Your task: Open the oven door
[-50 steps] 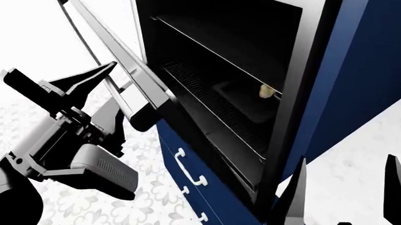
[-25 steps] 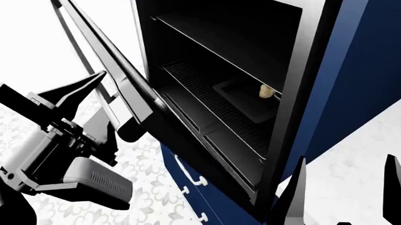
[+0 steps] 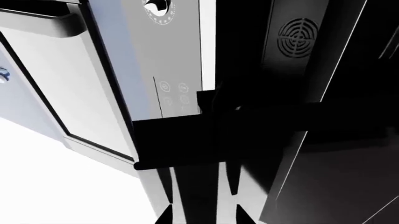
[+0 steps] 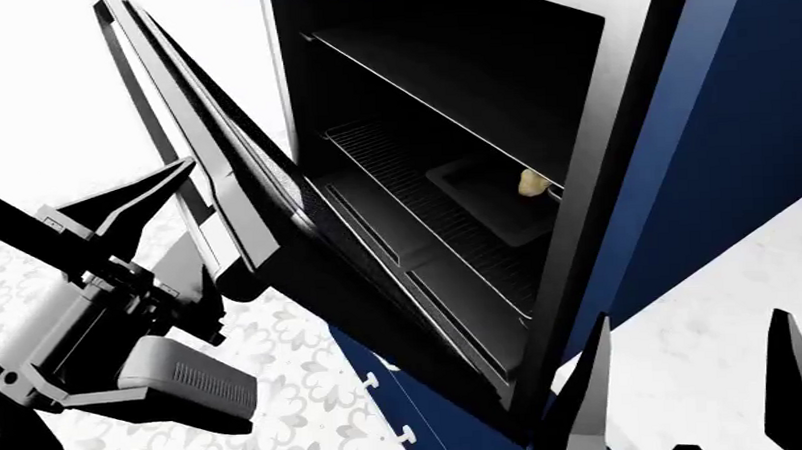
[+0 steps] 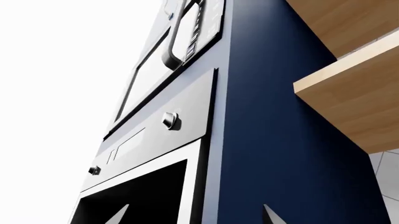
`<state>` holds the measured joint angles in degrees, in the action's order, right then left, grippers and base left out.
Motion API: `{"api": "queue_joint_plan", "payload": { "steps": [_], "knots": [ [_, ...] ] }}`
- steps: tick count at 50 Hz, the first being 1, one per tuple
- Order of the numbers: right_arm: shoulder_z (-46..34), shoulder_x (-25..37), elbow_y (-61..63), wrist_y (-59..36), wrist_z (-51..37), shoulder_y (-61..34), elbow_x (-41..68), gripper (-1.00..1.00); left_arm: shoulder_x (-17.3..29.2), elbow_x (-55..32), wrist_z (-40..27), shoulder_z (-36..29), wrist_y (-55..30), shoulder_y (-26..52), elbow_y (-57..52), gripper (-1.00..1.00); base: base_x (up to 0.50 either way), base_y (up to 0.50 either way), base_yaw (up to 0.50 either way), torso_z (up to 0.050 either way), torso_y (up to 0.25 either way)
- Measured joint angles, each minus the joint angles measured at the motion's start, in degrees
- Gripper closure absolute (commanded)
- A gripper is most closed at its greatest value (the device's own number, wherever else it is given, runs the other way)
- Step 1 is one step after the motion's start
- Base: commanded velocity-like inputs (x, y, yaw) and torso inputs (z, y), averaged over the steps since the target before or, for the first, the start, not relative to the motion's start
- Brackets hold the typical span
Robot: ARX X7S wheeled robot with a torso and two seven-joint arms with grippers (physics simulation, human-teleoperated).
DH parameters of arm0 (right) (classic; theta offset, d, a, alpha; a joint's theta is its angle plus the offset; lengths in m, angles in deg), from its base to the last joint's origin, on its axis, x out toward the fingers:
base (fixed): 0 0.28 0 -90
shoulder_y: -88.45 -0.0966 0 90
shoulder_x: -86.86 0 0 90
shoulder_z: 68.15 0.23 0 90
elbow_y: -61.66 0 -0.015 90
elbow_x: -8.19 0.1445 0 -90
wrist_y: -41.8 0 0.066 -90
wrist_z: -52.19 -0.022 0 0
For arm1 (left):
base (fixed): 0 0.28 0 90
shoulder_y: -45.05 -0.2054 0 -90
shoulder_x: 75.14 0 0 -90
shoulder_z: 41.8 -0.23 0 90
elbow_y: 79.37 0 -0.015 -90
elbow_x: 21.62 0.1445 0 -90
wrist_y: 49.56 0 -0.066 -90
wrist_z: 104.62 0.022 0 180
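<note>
In the head view my left gripper sits at the left of the frame, its black fingers at the outer face of the large flat black oven door with its dark glass window; whether it touches the door or grips any part of it I cannot tell. The door hangs partly swung down, running from the upper left toward the centre, clear of the dark oven cavity with wire racks. A small pale object sits on a dark tray inside. My right gripper shows at the lower right, its two pointed fingers well apart and empty, beside the navy cabinet side.
</note>
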<state>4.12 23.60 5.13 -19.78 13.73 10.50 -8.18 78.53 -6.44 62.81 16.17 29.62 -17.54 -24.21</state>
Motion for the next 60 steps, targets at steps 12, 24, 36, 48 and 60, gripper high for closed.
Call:
{"api": "queue_joint_plan", "payload": {
  "steps": [12, 24, 36, 48, 60],
  "knots": [
    [-0.08, 0.05, 0.05, 0.04, -0.16, 0.03, -0.01, -1.0, 1.05, -1.19, -1.72, 0.48, 0.61, -1.53, -0.13, 1.0, 0.0, 0.0, 0.0, -0.001, 0.0],
    [-0.19, 0.01, 0.14, 0.1, -0.38, 0.06, 0.03, -1.0, 4.39, -4.12, -6.91, 1.75, 2.96, -6.13, -0.11, 1.0, 0.0, 0.0, 0.0, 0.0, 0.0],
    [-0.21, 0.01, 0.06, 0.04, -0.56, -0.21, 0.37, -1.0, 8.23, -5.52, -13.62, 2.47, 5.09, -11.67, 0.14, 1.0, 0.0, 0.0, 0.0, -0.001, 0.0],
    [-0.2, 0.06, 0.18, -0.09, -0.71, -0.29, 0.59, -1.0, 12.43, -5.96, -21.28, 2.38, 6.3, -17.56, 0.33, 1.0, 0.0, 0.0, 0.0, 0.0, 0.0],
    [-0.18, 0.17, 0.27, -0.03, -0.9, -0.31, 0.79, -1.0, 16.64, -6.74, -29.73, 1.26, 8.61, -23.13, 1.47, 1.0, 0.0, 0.0, 0.0, 0.0, 0.0]
  ]
}}
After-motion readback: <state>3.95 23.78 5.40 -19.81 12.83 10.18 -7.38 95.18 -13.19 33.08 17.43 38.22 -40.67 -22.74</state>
